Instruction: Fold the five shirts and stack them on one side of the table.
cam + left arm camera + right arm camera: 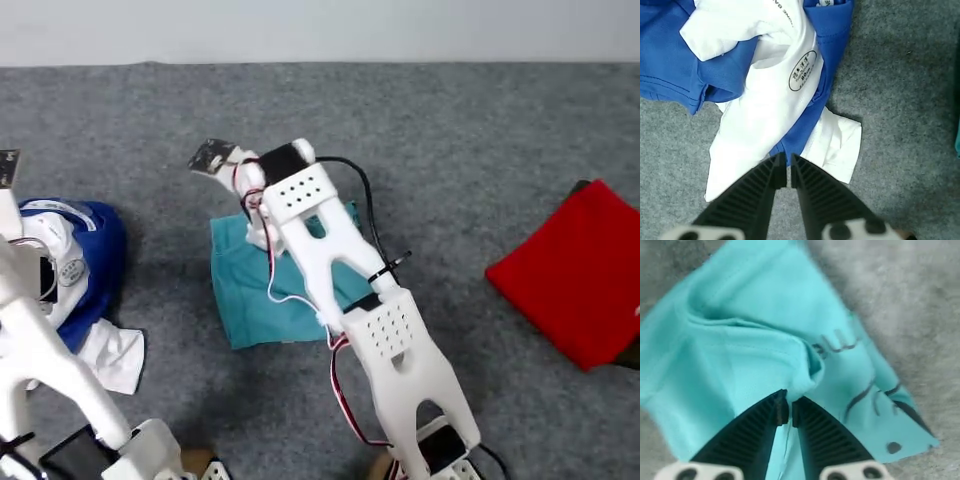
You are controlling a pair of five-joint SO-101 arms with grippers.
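Note:
A teal shirt [250,300] lies partly folded at the table's middle. My right gripper [787,402] is shut on a raised fold of this teal shirt [740,340], and the cloth bunches at its tips. In the high view the right gripper [260,232] stands over the shirt's far edge. At the left, a white shirt [765,115] lies crumpled over a blue shirt [670,65]. My left gripper [786,165] hangs shut well above their near edge, and I see nothing between its fingers. The blue shirt [100,240] and white shirt [115,355] sit beside the left arm [30,340].
A folded red shirt [585,270] rests at the right edge on something dark [580,187]. The table is covered in grey felt [450,130], bare between the teal and red shirts and along the far side. A black cable [365,200] loops off the right arm.

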